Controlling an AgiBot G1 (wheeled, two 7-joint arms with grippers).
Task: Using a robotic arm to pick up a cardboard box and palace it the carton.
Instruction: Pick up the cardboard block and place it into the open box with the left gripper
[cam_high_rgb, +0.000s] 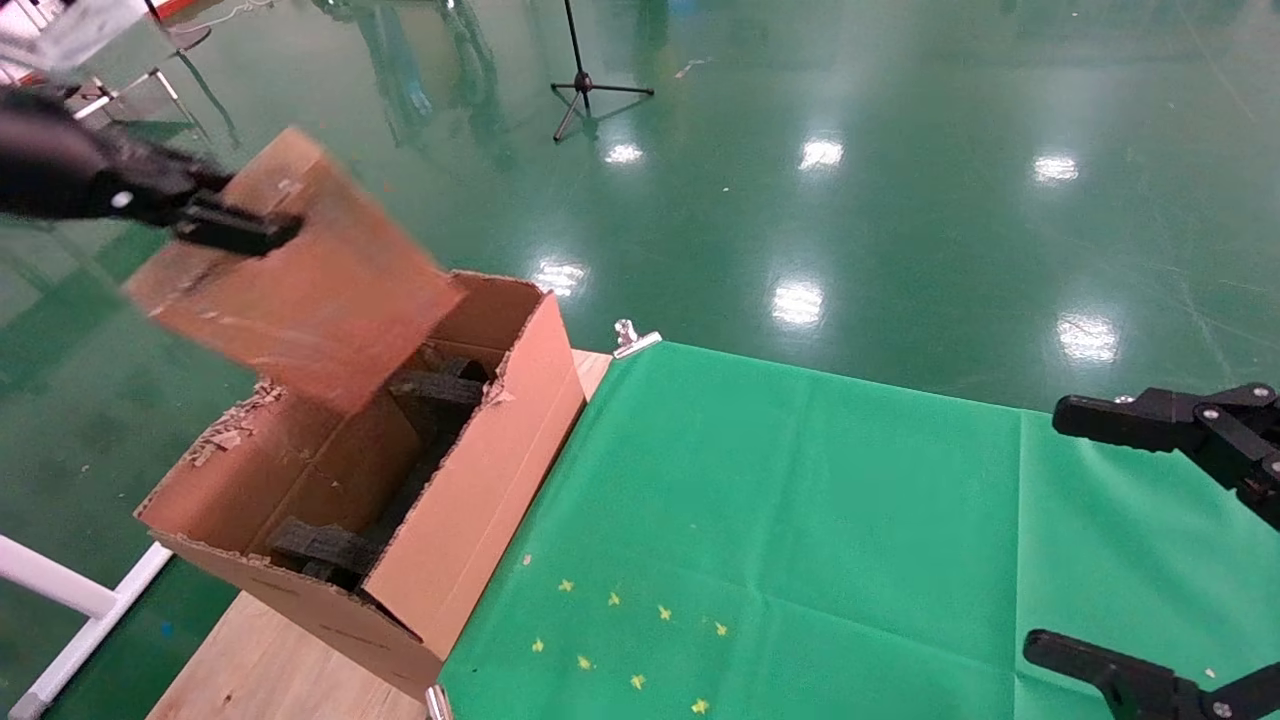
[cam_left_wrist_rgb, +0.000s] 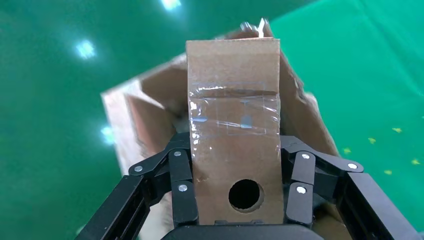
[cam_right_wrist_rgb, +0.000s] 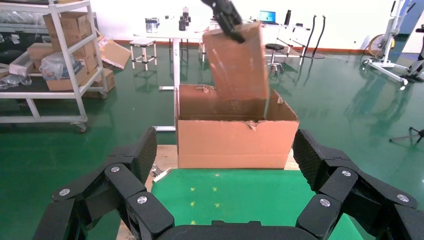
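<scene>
My left gripper (cam_high_rgb: 235, 228) is shut on the slim brown cardboard box (cam_high_rgb: 300, 270) and holds it tilted in the air, its lower corner dipping into the open top of the big carton (cam_high_rgb: 470, 500). In the left wrist view the box (cam_left_wrist_rgb: 234, 145) fills the gap between the fingers (cam_left_wrist_rgb: 182, 192); it has clear tape and a round hole. Black foam blocks (cam_high_rgb: 440, 392) sit inside the carton. My right gripper (cam_high_rgb: 1060, 530) is open and empty over the table's right side. In the right wrist view the carton (cam_right_wrist_rgb: 235, 140) and the held box (cam_right_wrist_rgb: 237, 62) show ahead.
The carton stands on the wooden table's left end (cam_high_rgb: 270, 670), beside the green cloth (cam_high_rgb: 760, 520) held by a metal clip (cam_high_rgb: 632, 338). The top edge of the carton's left wall is torn and ragged. A tripod (cam_high_rgb: 585, 85) stands on the green floor beyond.
</scene>
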